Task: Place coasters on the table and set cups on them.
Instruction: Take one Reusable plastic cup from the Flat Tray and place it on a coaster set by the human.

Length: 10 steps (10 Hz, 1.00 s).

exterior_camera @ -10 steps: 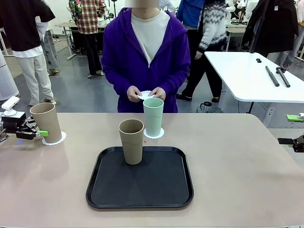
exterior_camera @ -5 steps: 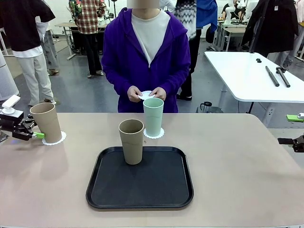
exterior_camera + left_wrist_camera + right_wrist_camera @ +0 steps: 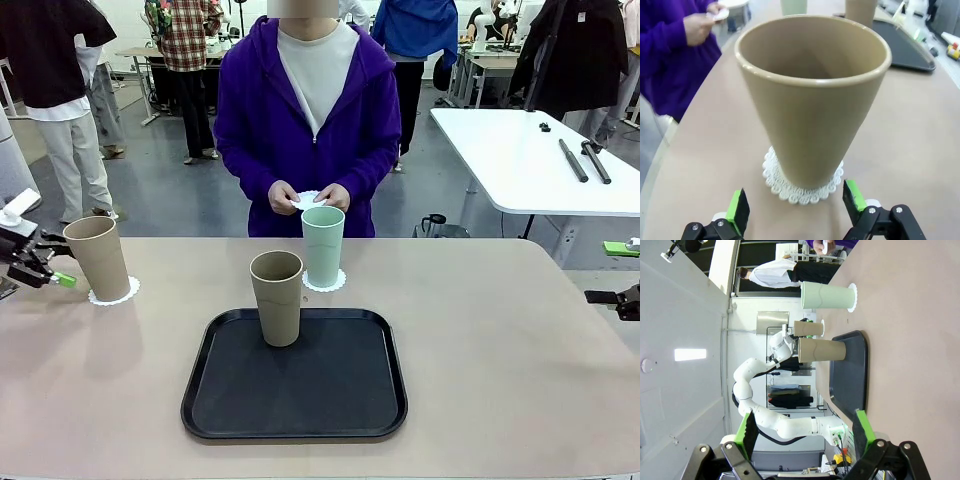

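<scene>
A beige-brown cup (image 3: 98, 258) stands on a lacy white coaster (image 3: 114, 292) at the table's (image 3: 500, 380) far left. My left gripper (image 3: 48, 276) hangs open just left of it, clear of the cup. In the left wrist view the same cup (image 3: 812, 100) and its coaster (image 3: 774, 175) sit beyond the open left gripper (image 3: 796, 204). The mint green cup (image 3: 323, 245) rests on a coaster (image 3: 324, 283) at mid-table. Another beige-brown cup (image 3: 276, 298) stands on the black tray (image 3: 300, 400). The person's hands hold a coaster (image 3: 308, 200). My right gripper (image 3: 600, 272) is open at the right edge, also (image 3: 802, 432).
The person in a purple hoodie (image 3: 300, 120) stands at the far side of the table. A white table (image 3: 530, 160) with dark tools lies behind on the right. Bare tabletop stretches to the right of the tray.
My left gripper has drawn back to the left, away from the beige-brown cup, which stays on its coaster. The right arm and the person's hands have not moved.
</scene>
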Available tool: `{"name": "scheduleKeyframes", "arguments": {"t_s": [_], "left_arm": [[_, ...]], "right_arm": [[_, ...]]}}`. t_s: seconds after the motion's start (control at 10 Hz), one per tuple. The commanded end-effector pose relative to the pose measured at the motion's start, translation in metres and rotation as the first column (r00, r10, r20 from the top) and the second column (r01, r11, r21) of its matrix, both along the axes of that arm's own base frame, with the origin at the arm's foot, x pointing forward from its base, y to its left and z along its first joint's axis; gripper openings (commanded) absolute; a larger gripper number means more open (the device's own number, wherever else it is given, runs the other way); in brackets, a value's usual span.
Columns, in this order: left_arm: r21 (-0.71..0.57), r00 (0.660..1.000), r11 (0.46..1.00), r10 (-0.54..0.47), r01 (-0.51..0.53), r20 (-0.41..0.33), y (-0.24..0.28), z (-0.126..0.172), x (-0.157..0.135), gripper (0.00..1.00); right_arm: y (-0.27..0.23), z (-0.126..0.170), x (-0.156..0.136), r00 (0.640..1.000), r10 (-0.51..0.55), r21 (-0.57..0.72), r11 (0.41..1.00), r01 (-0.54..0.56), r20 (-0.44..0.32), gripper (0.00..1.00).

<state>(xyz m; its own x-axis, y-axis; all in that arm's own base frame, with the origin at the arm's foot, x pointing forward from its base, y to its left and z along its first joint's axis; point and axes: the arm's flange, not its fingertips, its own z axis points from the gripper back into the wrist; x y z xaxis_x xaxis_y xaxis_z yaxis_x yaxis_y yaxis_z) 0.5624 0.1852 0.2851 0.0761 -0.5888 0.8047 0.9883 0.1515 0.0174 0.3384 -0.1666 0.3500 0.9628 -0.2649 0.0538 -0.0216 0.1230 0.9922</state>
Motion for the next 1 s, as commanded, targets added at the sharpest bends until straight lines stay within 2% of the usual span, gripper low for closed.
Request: {"name": "scheduleKeyframes", "arguments": {"t_s": [0.0,0.2,0.3,0.4,0.5,0.7,0.9], "left_arm": [[0.217,0.993,0.971,0.112,-0.102,-0.035,-0.01,0.043,-0.021,1.0],[0.371,0.961,0.897,0.273,-0.239,-0.04,-0.015,0.098,-0.032,1.0],[0.381,0.95,0.884,0.309,-0.271,-0.042,-0.019,0.12,-0.037,1.0],[0.446,0.93,0.845,0.361,-0.295,-0.07,-0.026,0.138,-0.046,1.0],[0.47,0.916,0.821,0.397,-0.324,-0.063,-0.035,0.156,-0.051,1.0],[0.537,0.898,0.79,0.422,-0.295,-0.127,-0.055,0.189,-0.071,1.0],[0.575,0.897,0.769,0.422,-0.278,-0.13,-0.075,0.214,-0.092,1.0]], "right_arm": [[0.0,0.001,-0.003,1.0,0.012,-0.001,1.0,-0.012,0.005,1.0],[0.0,0.001,-0.003,1.0,0.012,-0.001,1.0,-0.012,0.005,1.0],[0.0,0.001,-0.003,1.0,0.012,-0.001,1.0,-0.012,0.005,1.0],[0.0,0.001,-0.003,1.0,0.012,-0.001,1.0,-0.012,0.005,1.0],[0.0,0.001,-0.003,1.0,0.012,-0.001,1.0,-0.012,0.005,1.0],[0.0,0.001,-0.003,1.0,0.012,-0.001,1.0,-0.012,0.005,1.0],[0.0,0.001,-0.003,1.0,0.012,-0.001,1.0,-0.012,0.005,1.0]]}}
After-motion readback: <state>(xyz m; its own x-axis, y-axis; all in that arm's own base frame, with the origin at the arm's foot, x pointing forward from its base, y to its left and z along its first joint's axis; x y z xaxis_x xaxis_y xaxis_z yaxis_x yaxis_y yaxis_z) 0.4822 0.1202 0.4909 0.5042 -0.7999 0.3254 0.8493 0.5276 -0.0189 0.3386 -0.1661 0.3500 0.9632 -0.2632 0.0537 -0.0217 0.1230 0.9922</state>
